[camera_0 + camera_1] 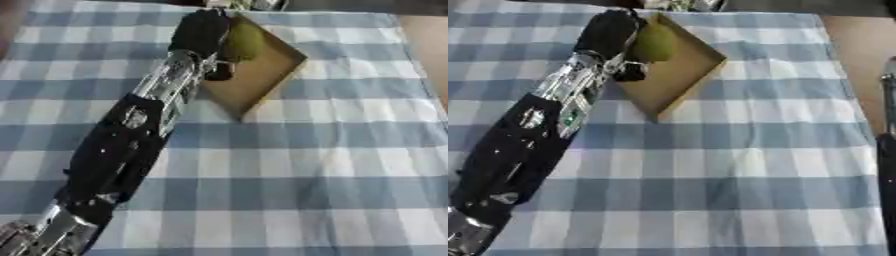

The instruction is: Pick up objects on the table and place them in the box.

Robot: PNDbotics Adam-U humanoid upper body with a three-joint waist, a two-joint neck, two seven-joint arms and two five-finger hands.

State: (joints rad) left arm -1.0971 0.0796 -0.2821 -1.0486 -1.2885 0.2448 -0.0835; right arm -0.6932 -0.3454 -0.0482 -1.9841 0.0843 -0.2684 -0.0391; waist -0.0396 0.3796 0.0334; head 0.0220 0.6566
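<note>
A blue-and-white checked cloth [297,165] covers the table, its squares running slightly askew, and a strip of bare brown tabletop [857,55] shows past the cloth's right edge. Beyond the far edge the room is dark, with only some small pale, indistinct things visible there. Toward the far side of the cloth lies a shallow tan cardboard box [262,75], turned so that one corner points toward the robot; its low walls and flat floor are plain brown. Above it, near the far corner, is a rounded yellow-green object [245,41] — pear-like in outline, though its exact kind cannot be made out. The robot's left arm [131,145] stretches diagonally from the lower left corner up across the cloth, black shell near the bottom and silver at the forearm. The left hand [203,31] hangs over the box's left side, its black fingers curled against the green object and seemingly closed about it. In the right eye view a thin dark upright shape [887,150] stands at the right edge — too little of it shows to tell what it is.
</note>
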